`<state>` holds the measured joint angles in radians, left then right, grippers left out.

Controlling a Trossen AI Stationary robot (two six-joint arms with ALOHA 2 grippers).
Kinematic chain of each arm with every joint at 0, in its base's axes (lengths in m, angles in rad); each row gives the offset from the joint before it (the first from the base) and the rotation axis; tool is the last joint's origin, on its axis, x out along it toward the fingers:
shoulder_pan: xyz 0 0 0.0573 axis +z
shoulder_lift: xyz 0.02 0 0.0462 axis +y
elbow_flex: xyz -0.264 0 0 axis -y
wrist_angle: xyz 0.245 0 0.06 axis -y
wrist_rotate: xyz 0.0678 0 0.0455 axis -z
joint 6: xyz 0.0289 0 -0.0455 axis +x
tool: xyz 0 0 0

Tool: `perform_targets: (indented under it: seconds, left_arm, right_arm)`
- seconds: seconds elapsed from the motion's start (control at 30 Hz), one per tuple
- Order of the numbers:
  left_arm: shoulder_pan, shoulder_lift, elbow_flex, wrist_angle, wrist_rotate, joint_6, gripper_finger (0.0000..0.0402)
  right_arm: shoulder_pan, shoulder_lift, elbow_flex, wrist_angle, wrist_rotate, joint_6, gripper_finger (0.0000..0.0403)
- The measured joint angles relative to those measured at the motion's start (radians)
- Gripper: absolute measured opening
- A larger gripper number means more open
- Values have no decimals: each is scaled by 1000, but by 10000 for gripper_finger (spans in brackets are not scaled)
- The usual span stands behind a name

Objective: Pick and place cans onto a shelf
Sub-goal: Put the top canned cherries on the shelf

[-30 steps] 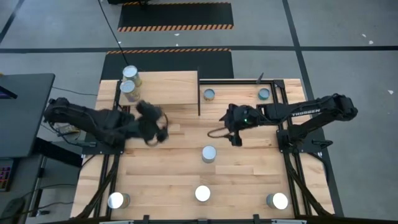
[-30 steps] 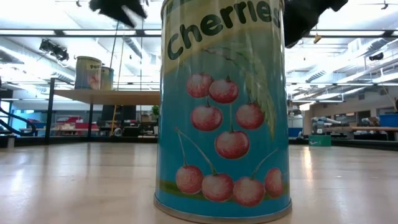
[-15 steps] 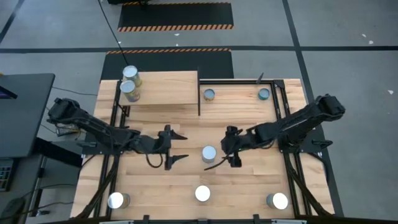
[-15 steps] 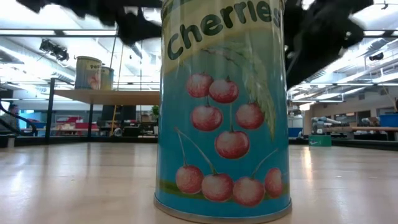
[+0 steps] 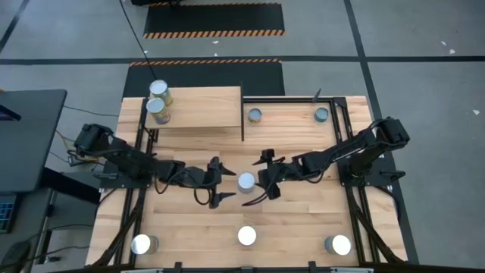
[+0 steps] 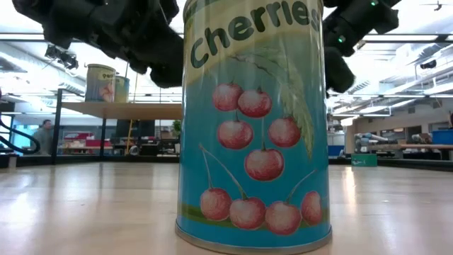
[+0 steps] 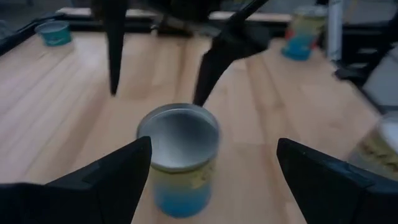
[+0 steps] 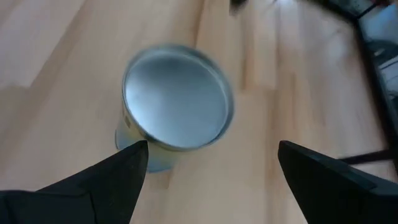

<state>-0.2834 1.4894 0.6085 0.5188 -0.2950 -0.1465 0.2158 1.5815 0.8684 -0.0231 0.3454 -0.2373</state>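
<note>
Two cans [image 5: 158, 102] stand on the shelf [image 5: 204, 108]; six are left on the table [image 5: 303, 220]: two at the far edge, three near the front, and the middle can [image 5: 246, 182]. The left gripper [image 5: 218, 180] and the right gripper [image 5: 267, 174], both wide open and empty, flank that middle can.

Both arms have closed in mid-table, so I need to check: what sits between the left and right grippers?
One can, upright on the tabletop; the high view shows it between the open left gripper and open right gripper. Neither holds it.
</note>
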Motion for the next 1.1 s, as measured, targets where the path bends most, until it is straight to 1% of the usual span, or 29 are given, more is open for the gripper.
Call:
perform_targets:
  seconds: [0.07,0.2,0.3,0.53,0.67,0.77,0.83,0.93,1.03,1.1]
  left_arm:
    - [12,1,0,8,-28,1,355]
    - [44,7,1,9,-34,-15,355]
    - [67,25,-1,5,-17,-24,355]
    - [78,128,11,155,64,1,355]
    - [77,148,59,148,63,23,355]
    - [77,149,95,113,72,28,352]
    - [74,149,114,84,75,29,335]
    - [62,149,136,65,71,54,288]
    - [54,148,149,66,20,51,240]
    - [54,148,155,60,-4,17,222]
  right_arm:
    - [-4,-14,0,-1,2,1,368]
    - [-2,-43,0,-47,3,58,368]
    - [-2,-53,0,-85,1,110,368]
    - [-12,-46,0,-135,-6,170,368]
    - [-23,-46,0,-135,-6,183,368]
    - [-23,-46,0,-142,-7,185,368]
    - [-23,-46,0,-151,-6,189,368]
    - [-21,-46,0,-172,-6,193,368]
    - [-19,-46,0,-195,-3,194,368]
    - [-19,-49,0,-215,2,201,368]
